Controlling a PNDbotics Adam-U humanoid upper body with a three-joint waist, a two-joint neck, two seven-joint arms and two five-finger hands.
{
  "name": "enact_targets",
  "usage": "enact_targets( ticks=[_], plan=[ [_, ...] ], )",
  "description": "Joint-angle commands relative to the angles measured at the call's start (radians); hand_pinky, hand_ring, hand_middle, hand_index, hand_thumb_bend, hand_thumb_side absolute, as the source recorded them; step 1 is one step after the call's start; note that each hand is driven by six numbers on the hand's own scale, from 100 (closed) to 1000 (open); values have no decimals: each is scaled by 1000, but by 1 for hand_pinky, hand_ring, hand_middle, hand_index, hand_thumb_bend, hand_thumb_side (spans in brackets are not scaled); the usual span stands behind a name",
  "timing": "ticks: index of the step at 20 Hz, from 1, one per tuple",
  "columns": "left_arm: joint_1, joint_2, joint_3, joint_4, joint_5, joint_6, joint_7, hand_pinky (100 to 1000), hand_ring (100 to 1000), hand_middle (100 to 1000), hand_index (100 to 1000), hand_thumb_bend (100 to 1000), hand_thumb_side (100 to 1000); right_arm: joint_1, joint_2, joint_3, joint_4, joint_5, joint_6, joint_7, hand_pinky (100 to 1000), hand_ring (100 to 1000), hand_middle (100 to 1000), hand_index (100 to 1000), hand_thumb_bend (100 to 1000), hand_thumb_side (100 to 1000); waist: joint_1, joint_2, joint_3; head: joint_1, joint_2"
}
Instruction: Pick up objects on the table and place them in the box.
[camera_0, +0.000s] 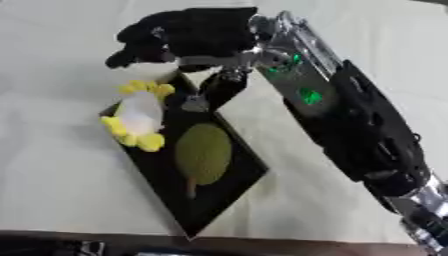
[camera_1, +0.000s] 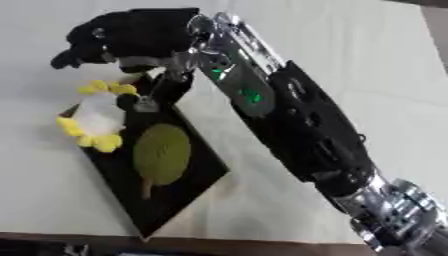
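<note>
While the black box (camera_0: 157, 175) is sitting on the pale tabletop (camera_0: 52, 175) holding a yellow-and-white plush toy (camera_0: 138, 116) and a green leaf (camera_0: 204, 153), the right hand (camera_0: 188, 35) is hovering above its far end, fingers open and holding nothing, likely retreating next.
</note>
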Motion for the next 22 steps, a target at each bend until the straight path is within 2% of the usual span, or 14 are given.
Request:
enact_targets(
  ticks=[1, 6, 11, 17, 19, 22],
  plan=[
    [-6, 9, 1, -19, 8, -5, 1, 780, 686, 571, 783, 100, 569, -20, -28, -17, -55, -38, -77, 123, 973, 990, 839, 1000, 188, 100, 11, -30, -2, -2, -9],
    [-6, 9, 4, -19, 10, -9, 15, 780, 685, 571, 782, 100, 565, -8, -30, -28, -58, -66, -57, 158, 951, 978, 799, 982, 124, 100, 12, -28, -3, -6, -7],
    [1, 8, 9, -19, 11, -6, 35, 780, 685, 571, 782, 100, 568, 9, -79, -98, -159, -112, 74, 40, 929, 956, 738, 955, 100, 100, 14, -32, -10, -2, -11],
    [12, 5, 9, -19, 11, 3, 32, 781, 685, 570, 782, 100, 575, 46, -175, -195, -295, -294, 228, -100, 918, 958, 665, 947, 100, 100, 21, -41, -24, 16, -14],
    [15, 4, 9, -19, 11, 5, 29, 781, 685, 570, 782, 100, 575, 56, -198, -214, -327, -343, 263, -124, 918, 958, 665, 947, 100, 100, 22, -43, -27, 20, -14],
    [16, 4, 9, -19, 11, 6, 28, 781, 685, 570, 782, 100, 577, 60, -207, -222, -347, -368, 286, -126, 919, 960, 657, 949, 100, 100, 22, -43, -27, 21, -14]
  ],
)
